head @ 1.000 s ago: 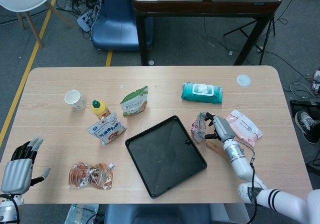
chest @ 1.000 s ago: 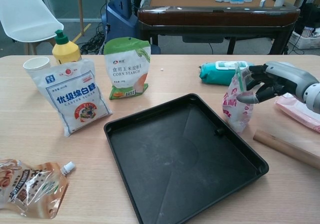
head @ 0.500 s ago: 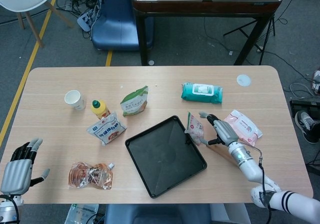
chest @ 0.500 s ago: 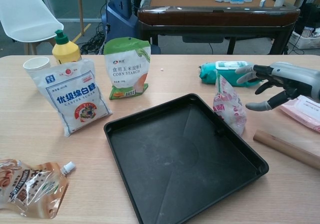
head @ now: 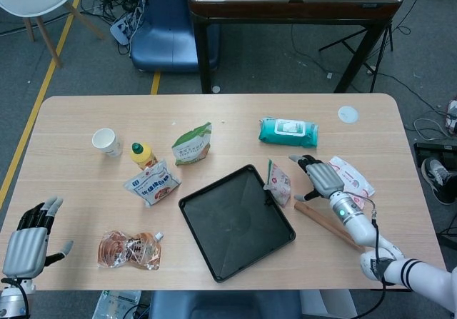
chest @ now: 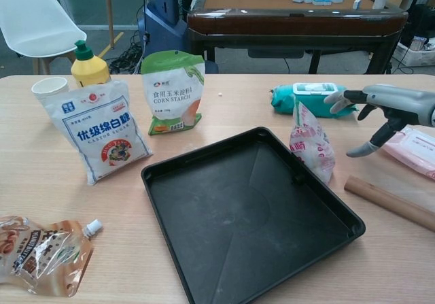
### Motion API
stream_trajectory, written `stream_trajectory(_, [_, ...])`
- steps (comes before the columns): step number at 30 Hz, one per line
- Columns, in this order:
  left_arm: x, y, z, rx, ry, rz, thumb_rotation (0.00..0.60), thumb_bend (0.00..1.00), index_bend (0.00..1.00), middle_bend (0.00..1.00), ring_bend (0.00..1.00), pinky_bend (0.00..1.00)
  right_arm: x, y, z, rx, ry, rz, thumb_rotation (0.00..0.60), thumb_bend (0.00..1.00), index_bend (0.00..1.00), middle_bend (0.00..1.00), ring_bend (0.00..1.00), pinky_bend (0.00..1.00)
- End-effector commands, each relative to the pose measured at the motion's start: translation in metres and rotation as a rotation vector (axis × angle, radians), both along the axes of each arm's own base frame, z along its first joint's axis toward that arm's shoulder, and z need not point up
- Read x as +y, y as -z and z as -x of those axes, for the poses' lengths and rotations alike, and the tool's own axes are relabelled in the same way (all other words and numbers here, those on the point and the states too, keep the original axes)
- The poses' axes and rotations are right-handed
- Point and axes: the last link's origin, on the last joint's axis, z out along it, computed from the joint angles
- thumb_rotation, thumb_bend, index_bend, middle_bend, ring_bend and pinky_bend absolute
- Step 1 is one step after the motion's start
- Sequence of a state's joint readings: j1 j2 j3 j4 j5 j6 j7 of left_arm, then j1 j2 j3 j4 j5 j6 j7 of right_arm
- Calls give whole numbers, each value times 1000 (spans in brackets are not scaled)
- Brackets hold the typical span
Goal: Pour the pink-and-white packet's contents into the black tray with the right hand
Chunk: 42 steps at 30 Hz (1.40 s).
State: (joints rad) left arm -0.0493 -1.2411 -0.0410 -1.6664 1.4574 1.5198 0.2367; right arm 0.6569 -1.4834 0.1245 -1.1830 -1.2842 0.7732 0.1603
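Note:
The pink-and-white packet [head: 278, 183] [chest: 310, 143] stands upright by itself at the right edge of the black tray [head: 236, 221] [chest: 249, 222], leaning slightly toward it. My right hand [head: 320, 178] [chest: 382, 111] hovers just right of the packet, fingers spread and holding nothing, with a clear gap to the packet. My left hand [head: 28, 237] rests open at the table's front left corner, far from everything; the chest view does not show it.
A wooden rolling pin [head: 328, 223] [chest: 389, 201] lies right of the tray under my right forearm. A pink wipes pack [head: 351, 176] and a teal wipes pack [head: 288, 130] lie nearby. Sugar bag [chest: 97, 137], corn starch bag [chest: 174, 91], yellow bottle [chest: 88, 65], paper cup [head: 106, 142] and snack pouch [head: 130, 250] occupy the left.
My right hand released the packet and drew back to the right, its fingers opening. The packet shifted toward the tray's edge and now stands alone. The left hand stayed still.

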Motion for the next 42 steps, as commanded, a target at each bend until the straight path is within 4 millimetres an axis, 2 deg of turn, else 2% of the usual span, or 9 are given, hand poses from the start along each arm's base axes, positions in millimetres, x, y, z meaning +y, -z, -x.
stream_trajectory(1, [-2,0,0,2,-3,-3,600,204,99,100,81,92,-10,11,-4,60,-46,-21,600,0,0,171,91,197])
stream_trajectory(11, [-5,-3,0,4,-16,-15,600,204,99,100,82,92,-12,30,-13,28,-123,-105,600,0,9,206,91,198])
stream_trajectory(16, [-6,-2,-1,5,-16,-13,600,204,99,100,81,91,-11,35,-12,-6,-141,-126,600,0,47,228,98,198])
stream_trajectory(39, [-6,-2,-3,0,-24,-8,600,204,99,100,81,91,-16,45,3,-45,-147,-84,600,1,226,336,205,237])
stream_trajectory(41, [-6,-2,-3,0,-24,-8,600,204,99,100,81,92,-16,46,4,-47,-148,-76,600,24,247,349,222,251])
stream_trajectory(42, [-6,-2,-3,0,-24,-7,600,204,99,100,81,92,-17,47,4,-47,-150,-72,600,69,267,362,239,270])
